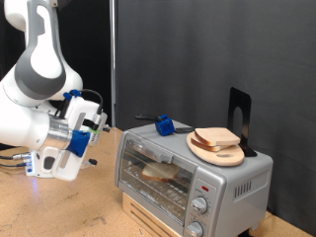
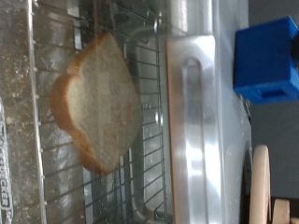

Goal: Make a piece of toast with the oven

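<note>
Wooden desk point(image 1: 59, 212) fills the exterior view's bottom, and on it, at the exterior view's right, stands the oven point(image 1: 193, 178), silver, raised on a pale wooden block point(image 1: 148, 219). Its glass door point(image 1: 158, 170) looks shut in the exterior view, with two round knobs point(image 1: 200, 209) at its right end. Through the glass a piece of toast point(image 1: 161, 173) lies on the wire rack point(image 2: 140, 112); the wrist view shows the same slice flat on the rack, pale face up with a tan crust, beside the door's long metal handle point(image 2: 192, 131).

On the oven's roof sits a round wooden plate point(image 1: 217, 150) carrying two stacked slices of bread point(image 1: 216, 137). Behind the plate a black bracket point(image 1: 240, 117) stands upright. A blue block point(image 1: 164, 125) with a dark handle rests on the roof near the back left corner, apart from the plate.

White robot arm point(image 1: 39, 69) comes in from the exterior view's left. Its end effector point(image 1: 91, 133) hangs just beside the oven's left end, above the desk, touching nothing; its fingers are wide apart.
</note>
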`<state>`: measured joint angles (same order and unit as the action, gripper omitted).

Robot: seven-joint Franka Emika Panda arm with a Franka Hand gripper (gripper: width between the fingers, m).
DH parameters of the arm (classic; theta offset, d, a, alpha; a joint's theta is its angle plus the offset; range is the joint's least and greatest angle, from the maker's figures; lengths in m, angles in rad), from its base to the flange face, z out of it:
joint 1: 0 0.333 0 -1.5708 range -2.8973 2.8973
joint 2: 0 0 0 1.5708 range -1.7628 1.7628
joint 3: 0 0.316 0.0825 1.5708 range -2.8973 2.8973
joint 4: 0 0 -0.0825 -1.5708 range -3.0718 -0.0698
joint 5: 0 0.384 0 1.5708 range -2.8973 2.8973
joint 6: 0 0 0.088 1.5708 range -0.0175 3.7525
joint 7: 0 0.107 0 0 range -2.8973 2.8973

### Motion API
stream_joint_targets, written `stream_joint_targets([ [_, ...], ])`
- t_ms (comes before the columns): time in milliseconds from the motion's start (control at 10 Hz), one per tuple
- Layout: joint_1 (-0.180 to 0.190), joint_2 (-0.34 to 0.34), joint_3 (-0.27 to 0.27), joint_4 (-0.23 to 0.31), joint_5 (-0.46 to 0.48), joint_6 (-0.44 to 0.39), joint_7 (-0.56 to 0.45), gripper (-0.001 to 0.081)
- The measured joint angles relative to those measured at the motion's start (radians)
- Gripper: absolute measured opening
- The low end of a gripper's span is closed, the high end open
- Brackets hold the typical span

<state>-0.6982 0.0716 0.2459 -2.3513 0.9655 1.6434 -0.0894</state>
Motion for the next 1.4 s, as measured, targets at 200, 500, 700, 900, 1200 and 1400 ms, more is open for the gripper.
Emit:
stream_joint_targets([
  [200, 0.003, 0.085, 0.010, 0.083, 0.011, -0.001, 0.036, 0.0808],
  [500, 0.005, 0.193, 0.017, 0.190, 0.082, 0.055, 0.038, 0.0808],
  [700, 0.004, 0.220, 0.021, 0.213, 0.087, 0.056, 0.038, 0.0808],
  [900, -0.001, 0.230, 0.023, 0.216, 0.121, -0.009, 0.026, 0.0808],
  [1200, 0.024, 0.322, 0.050, 0.287, 0.185, 0.070, -0.013, 0.0808],
  [1400, 0.048, 0.393, 0.055, 0.359, 0.185, 0.111, -0.012, 0.0808],
])
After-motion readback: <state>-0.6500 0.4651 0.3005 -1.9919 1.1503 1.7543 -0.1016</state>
